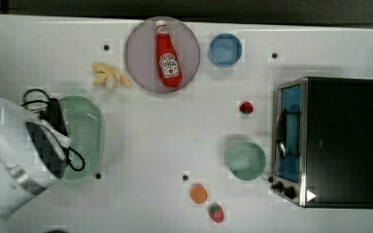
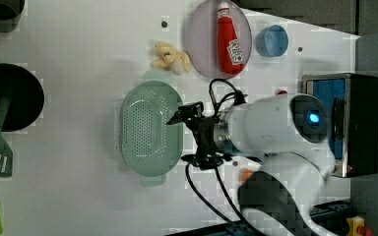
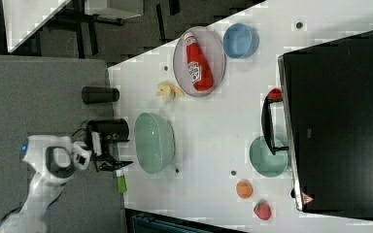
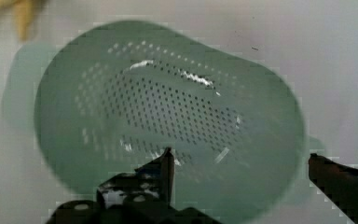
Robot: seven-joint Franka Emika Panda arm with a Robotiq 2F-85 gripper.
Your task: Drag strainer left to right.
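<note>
In the top view, bare white table [image 1: 150,141] is lying open to the right of the strainer [image 1: 85,133], right up to the green bowl [image 1: 246,160] in front of the toaster oven [image 1: 337,141]. The banana [image 1: 109,76] and the plate [image 1: 141,68] carrying the ketchup bottle [image 1: 168,56] are crowding the upper side; an orange [image 1: 199,193] and a strawberry [image 1: 216,212] are flanking the lower.

The strainer [image 1: 85,131] is pale mint green, dotted all over with tiny dark holes. The bench [image 1: 150,145] is white. A red ketchup bottle [image 1: 168,56] — white cap, white label — lies on a greyish-mauve plate [image 1: 138,58]. One bowl [image 1: 225,50] is blue, another [image 1: 246,160] plain green. The oven [image 1: 342,141] is black with silver trim — its window glints blue. The fingers [image 4: 165,170] are black.
</note>
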